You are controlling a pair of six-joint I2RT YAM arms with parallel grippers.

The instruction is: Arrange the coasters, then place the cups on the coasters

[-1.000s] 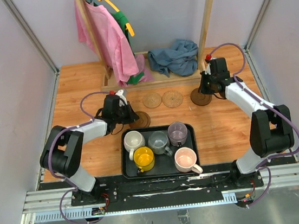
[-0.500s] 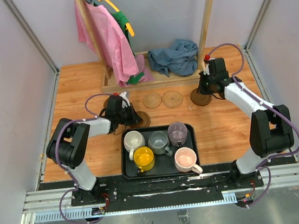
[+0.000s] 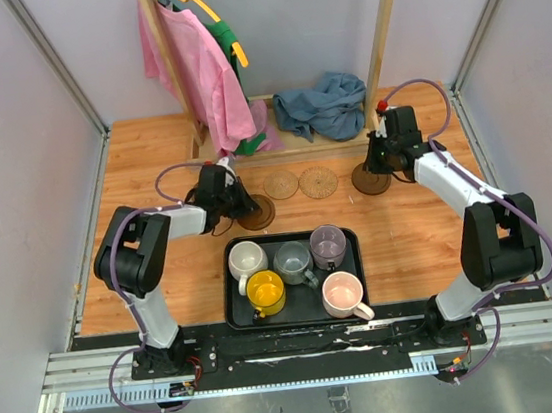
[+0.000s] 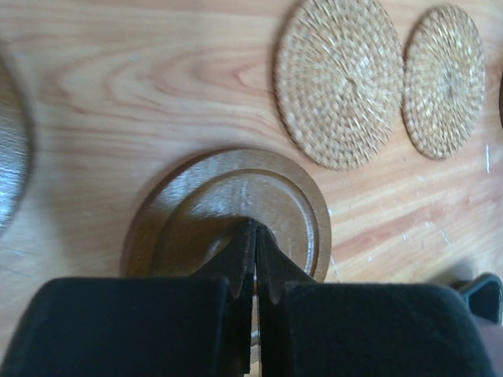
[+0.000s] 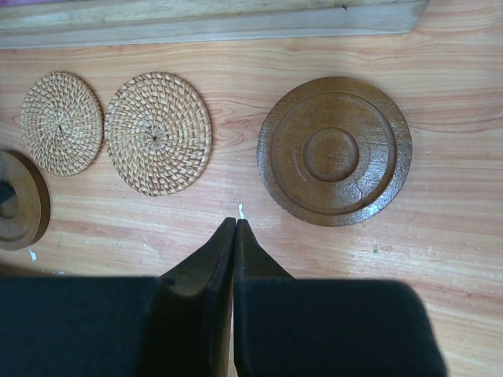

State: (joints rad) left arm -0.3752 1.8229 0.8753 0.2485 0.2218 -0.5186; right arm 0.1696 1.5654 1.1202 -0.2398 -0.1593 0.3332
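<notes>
My left gripper (image 4: 255, 228) is shut, its tips resting on the middle of a dark brown coaster (image 4: 302, 206), which lies left of the woven pair (image 3: 255, 212). Two tan woven coasters (image 4: 339, 82) (image 4: 446, 78) lie side by side (image 3: 280, 184) (image 3: 318, 181). My right gripper (image 5: 236, 222) is shut with nothing in it, over bare wood between a woven coaster (image 5: 157, 132) and another dark brown coaster (image 5: 334, 149). The cups stand in the black tray (image 3: 237, 317): white (image 3: 246, 259), grey (image 3: 292, 262), purple (image 3: 328, 246), yellow (image 3: 265, 291) and pink (image 3: 343, 293).
A wooden clothes rack base (image 3: 249, 152) with pink and green garments (image 3: 201, 70) and a blue cloth (image 3: 321, 105) runs behind the coasters. A dark curved edge (image 4: 9, 153) shows at the left border of the left wrist view. Walls close in the table on three sides.
My left gripper has slid the dark brown coaster a little away from the tray, toward the row of woven coasters, and its arm has swung in. The right arm has not moved.
</notes>
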